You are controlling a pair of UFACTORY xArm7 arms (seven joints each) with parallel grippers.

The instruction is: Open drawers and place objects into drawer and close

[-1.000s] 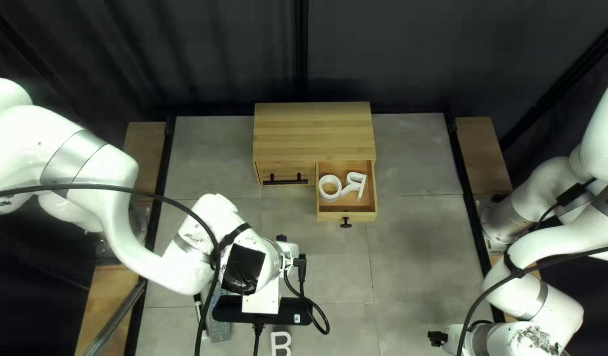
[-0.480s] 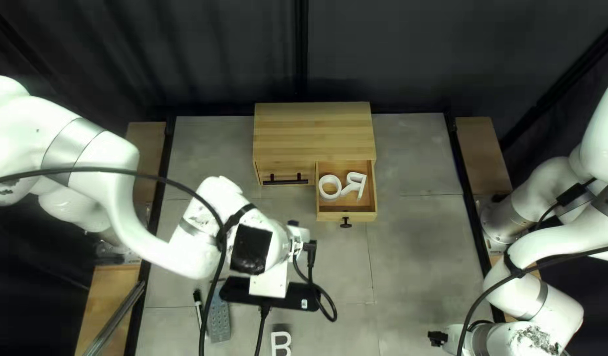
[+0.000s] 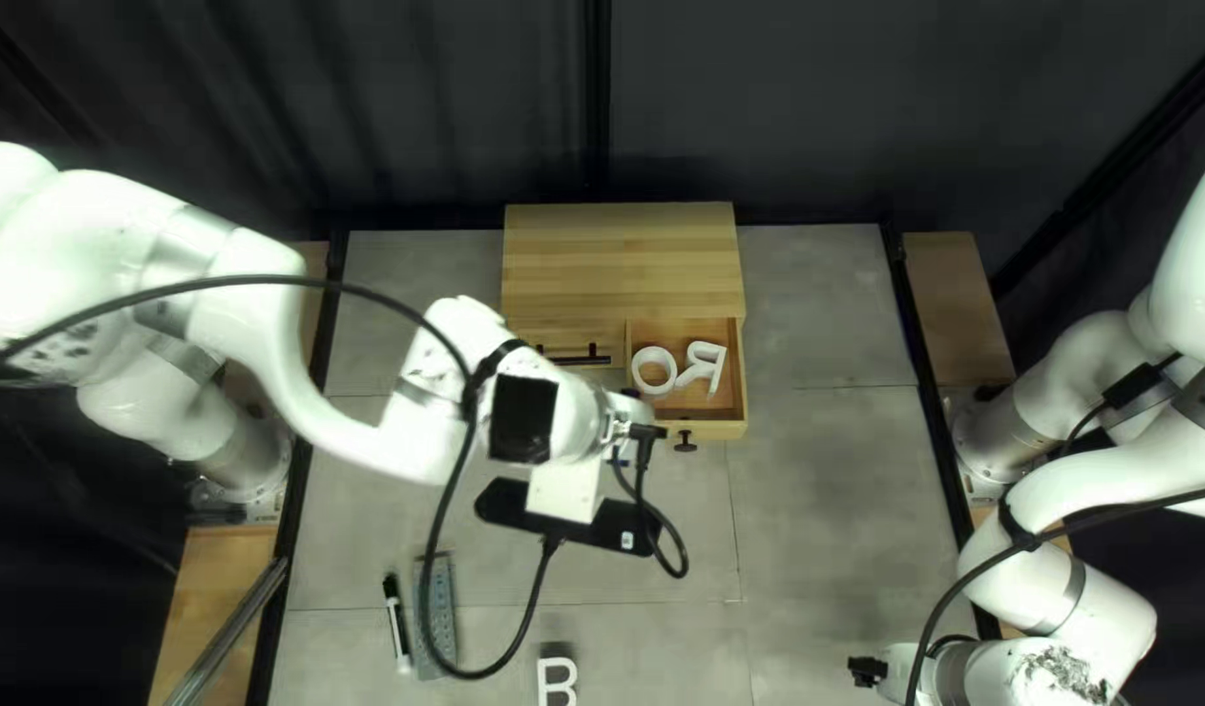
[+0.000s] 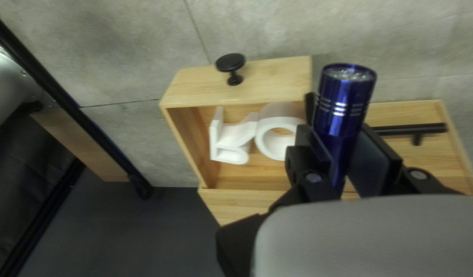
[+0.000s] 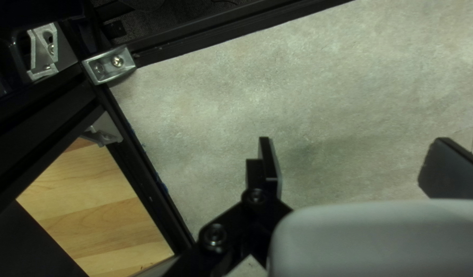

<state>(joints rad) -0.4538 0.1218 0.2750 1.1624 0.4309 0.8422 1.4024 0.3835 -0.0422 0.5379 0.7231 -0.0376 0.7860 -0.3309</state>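
One blue flashlight (image 4: pixel 345 107), pinched in the left gripper (image 4: pixel 341 128), long axis parallel to its pads (image 4: pixel 369 164). One open wooden drawer (image 4: pixel 277 84), just beside, toward the right gripper (image 5: pixel 355 143), which is well apart, spread wide, empty.

Left arm (image 3: pixel 419 438): reaching inward; left claw (image 3: pixel 622 419): clamping; right arm (image 3: pixel 1086 588): bending; right claw (image 3: pixel 900 670): pointing downward, fingers (image 5: pixel 269 166) standing apart.
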